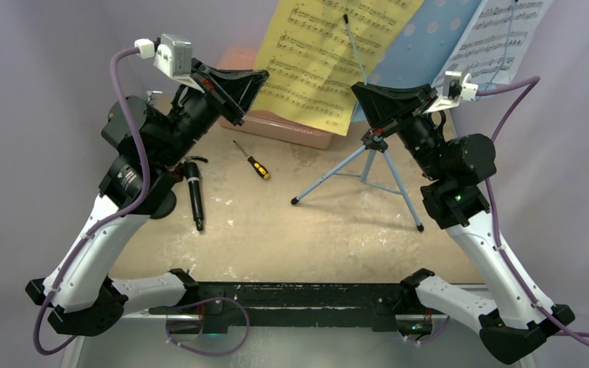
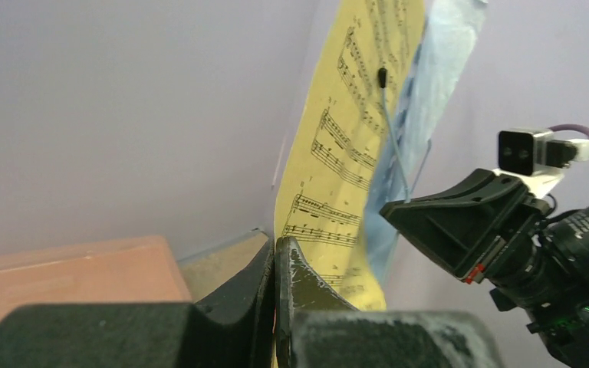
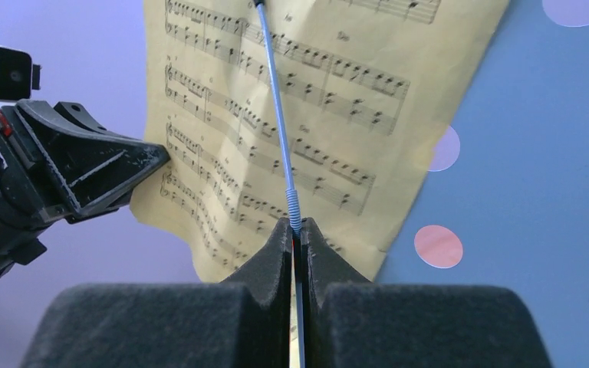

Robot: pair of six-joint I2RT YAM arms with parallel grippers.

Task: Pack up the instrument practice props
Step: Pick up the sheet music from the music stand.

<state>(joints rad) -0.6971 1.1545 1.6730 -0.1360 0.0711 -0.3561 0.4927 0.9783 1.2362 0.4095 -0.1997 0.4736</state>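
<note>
The light-blue perforated music stand (image 1: 422,38) stands on its tripod (image 1: 368,172) at the back. A yellow sheet-music page (image 1: 318,54) and a white one (image 1: 498,34) lean on it. My left gripper (image 1: 261,77) is shut on the yellow page's left edge; the left wrist view shows the gripper (image 2: 275,244) and the page (image 2: 345,176). My right gripper (image 1: 355,87) is shut on the stand's thin blue wire page holder (image 3: 276,92), seen in the right wrist view (image 3: 294,224). The black pipe (image 1: 195,192) lies on the table on the left. The metronome is out of view.
The pink plastic case (image 1: 276,123) sits at the back behind the left gripper. A yellow-handled screwdriver (image 1: 257,165) lies on the tan table (image 1: 314,230) in front of it. The tripod legs spread toward the middle and right. Purple walls close in the sides.
</note>
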